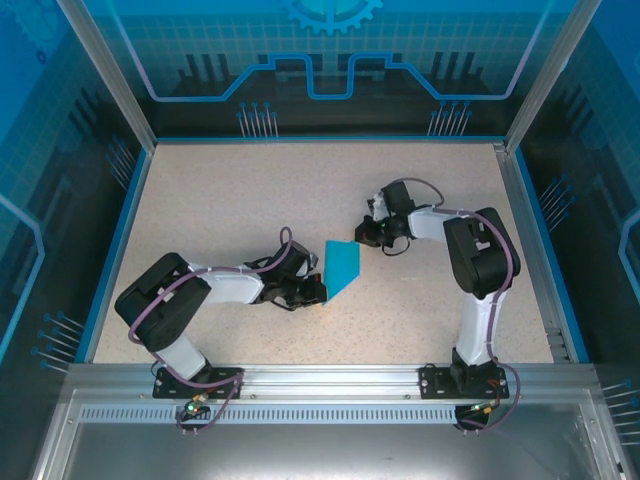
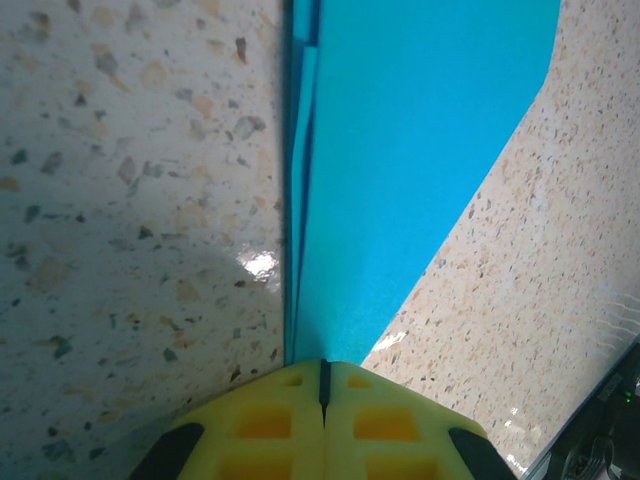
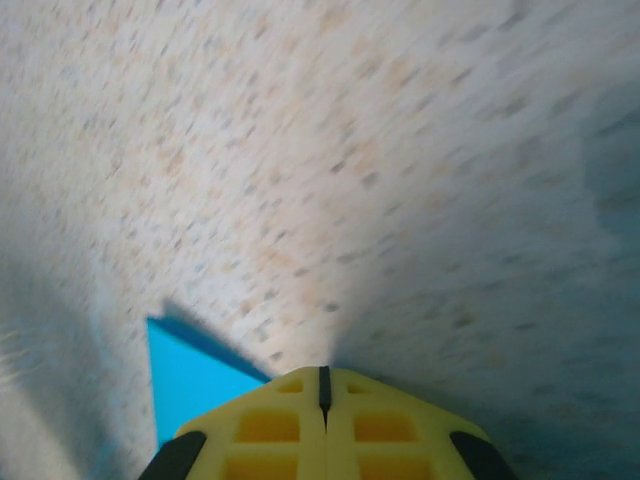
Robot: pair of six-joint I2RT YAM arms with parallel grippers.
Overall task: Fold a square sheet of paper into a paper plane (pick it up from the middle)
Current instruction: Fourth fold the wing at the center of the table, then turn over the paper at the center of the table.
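Note:
The cyan-blue sheet of paper (image 1: 343, 265) lies on the speckled table in the middle, folded into a narrower shape that tapers toward the near side. My left gripper (image 1: 315, 291) is shut, low over the table at the paper's near pointed end. In the left wrist view the paper (image 2: 400, 150) runs away from the shut yellow jaws (image 2: 323, 368), with stacked layers along its left edge; I cannot tell whether its tip is pinched. My right gripper (image 1: 366, 235) is shut and empty just right of the paper's far corner (image 3: 190, 385). In the blurred right wrist view that gripper (image 3: 323, 375) sits beside the corner.
The speckled table (image 1: 230, 200) is ringed by a blue border and see-through walls on metal posts (image 1: 110, 80). An aluminium rail (image 1: 320, 380) carrying both arm bases runs along the near edge. The right arm's elbow (image 1: 480, 250) rises at mid right.

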